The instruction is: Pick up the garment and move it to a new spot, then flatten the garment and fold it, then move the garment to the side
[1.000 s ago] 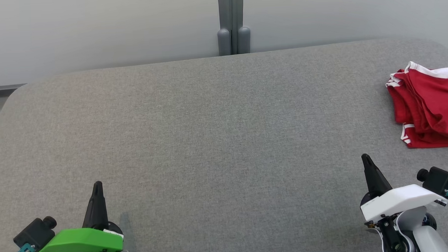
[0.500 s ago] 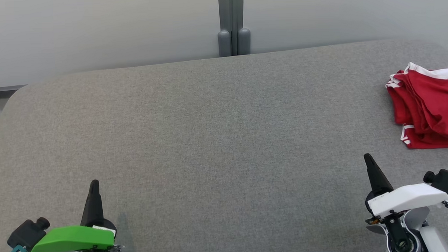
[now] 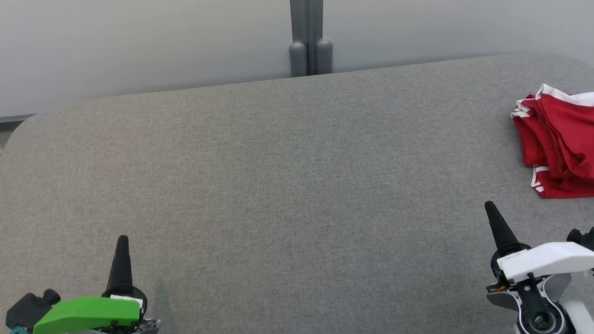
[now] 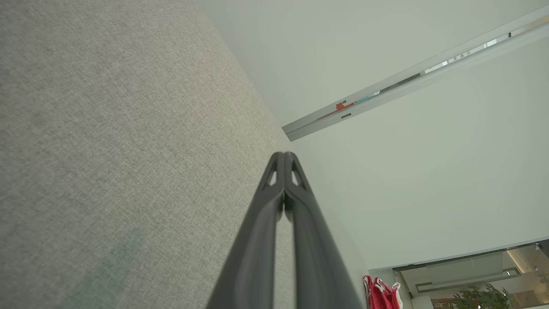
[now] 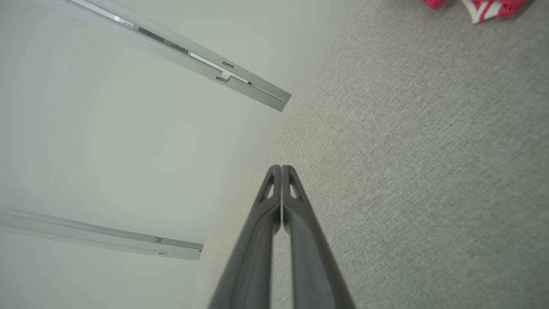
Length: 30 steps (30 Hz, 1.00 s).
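A red garment (image 3: 570,145) with white trim lies bunched at the far right of the grey table (image 3: 288,187), running past the picture's right edge. The left wrist view catches the garment (image 4: 381,294) small at the bottom, and the right wrist view shows its hem (image 5: 484,6) at the top edge. My left gripper (image 3: 122,241) sits low at the near left, shut and empty, its fingers (image 4: 296,184) pressed together. My right gripper (image 3: 489,207) is at the near right, shut and empty, short of the garment.
A pale wall with a grey vertical post (image 3: 308,30) runs behind the table. The table's far left corner (image 3: 24,127) is rounded.
Both grippers have moved slightly outward, away from each other. The garment lies where it was.
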### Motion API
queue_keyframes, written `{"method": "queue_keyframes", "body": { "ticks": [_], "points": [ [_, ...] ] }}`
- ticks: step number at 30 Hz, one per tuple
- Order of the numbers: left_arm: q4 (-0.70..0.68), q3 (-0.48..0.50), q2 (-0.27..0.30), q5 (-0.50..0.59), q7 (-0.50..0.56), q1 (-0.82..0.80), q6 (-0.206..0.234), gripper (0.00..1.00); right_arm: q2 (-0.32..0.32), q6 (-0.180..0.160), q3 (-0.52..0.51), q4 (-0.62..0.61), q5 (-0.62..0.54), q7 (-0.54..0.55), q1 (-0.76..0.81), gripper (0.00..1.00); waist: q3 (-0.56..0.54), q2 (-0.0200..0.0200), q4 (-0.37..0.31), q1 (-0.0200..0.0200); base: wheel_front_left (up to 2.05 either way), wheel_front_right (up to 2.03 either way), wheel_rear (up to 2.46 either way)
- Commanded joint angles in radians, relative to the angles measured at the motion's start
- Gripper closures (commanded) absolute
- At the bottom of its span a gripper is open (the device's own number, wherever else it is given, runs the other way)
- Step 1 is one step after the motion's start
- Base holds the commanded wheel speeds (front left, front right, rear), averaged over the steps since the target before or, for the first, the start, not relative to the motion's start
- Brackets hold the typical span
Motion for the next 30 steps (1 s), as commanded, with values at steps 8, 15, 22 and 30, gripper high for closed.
{"method": "queue_keyframes", "body": {
  "ticks": [8,15,22,30],
  "points": [
    [-0.013,0.018,-0.003,-0.082,0.024,-0.029,-0.002,1.0,0.003,0.0,-0.013,-0.004,0.097,0.018,-0.023,1.0,-0.003,-0.0001,0.0,0.0,0.0,0.0,0.0],
    [-0.015,0.027,-0.005,-0.137,0.041,-0.033,-0.002,1.0,0.005,0.0,-0.02,-0.002,0.161,0.029,-0.025,1.0,-0.005,-0.0001,0.001,0.0,0.0,0.0,0.0],
    [-0.016,0.036,-0.007,-0.192,0.057,-0.035,-0.002,1.0,0.007,0.0,-0.027,-0.001,0.224,0.038,-0.028,1.0,-0.007,-0.0001,0.001,0.0,0.0,0.0,0.0],
    [-0.017,0.045,-0.009,-0.249,0.075,-0.038,-0.002,1.0,0.009,0.0,-0.034,0.0,0.289,0.05,-0.029,1.0,-0.01,-0.0001,0.001,0.0,0.0,0.0,0.0]
  ]
}}
